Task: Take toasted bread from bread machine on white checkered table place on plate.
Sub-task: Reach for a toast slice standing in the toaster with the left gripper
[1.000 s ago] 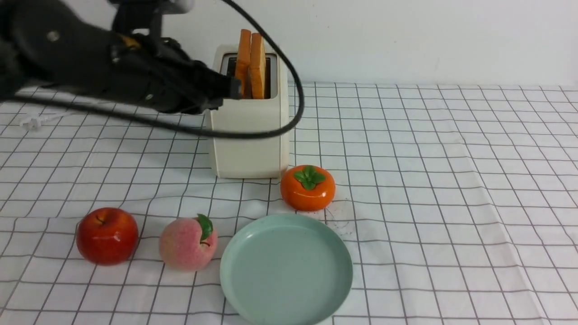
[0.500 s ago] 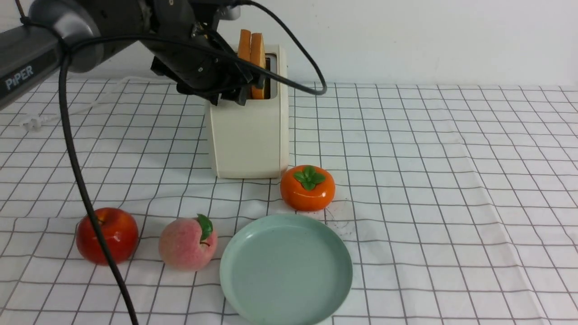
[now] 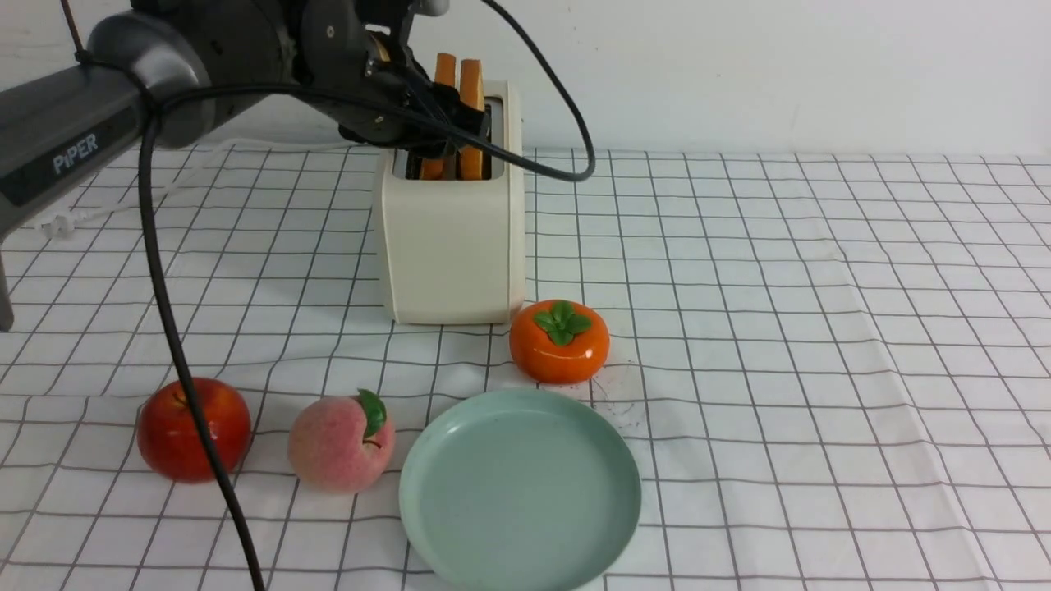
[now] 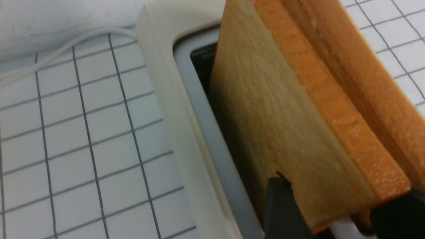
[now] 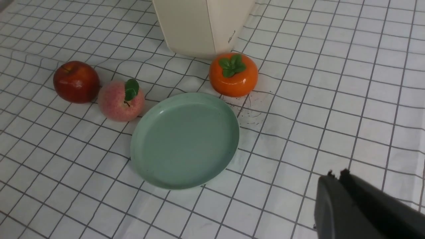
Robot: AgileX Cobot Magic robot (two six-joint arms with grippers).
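Observation:
Two slices of toasted bread (image 3: pixel 444 70) (image 3: pixel 470 82) stand upright in the cream bread machine (image 3: pixel 452 246) at the back of the white checkered table (image 3: pixel 821 328). My left gripper (image 3: pixel 447 131) is at the slots, open, one finger on each side of the left slice (image 4: pixel 275 109). In the left wrist view the gripper (image 4: pixel 338 205) straddles that slice's lower corner; the second slice (image 4: pixel 365 73) stands just behind. The mint-green plate (image 3: pixel 520 492) lies bare at the front. My right gripper (image 5: pixel 335 174) hovers shut above the cloth to the plate's right, out of the front view.
An orange persimmon (image 3: pixel 560 341) sits between toaster and plate. A peach (image 3: pixel 341 443) and a red apple (image 3: pixel 194 428) lie left of the plate. The left arm's black cable (image 3: pixel 164 328) hangs down past the apple. A white cord (image 3: pixel 74 217) trails at far left.
The left arm has shifted over from the toaster's upper left to its slots. Its jaws have opened and now stand around the left slice. The slices stay in their slots.

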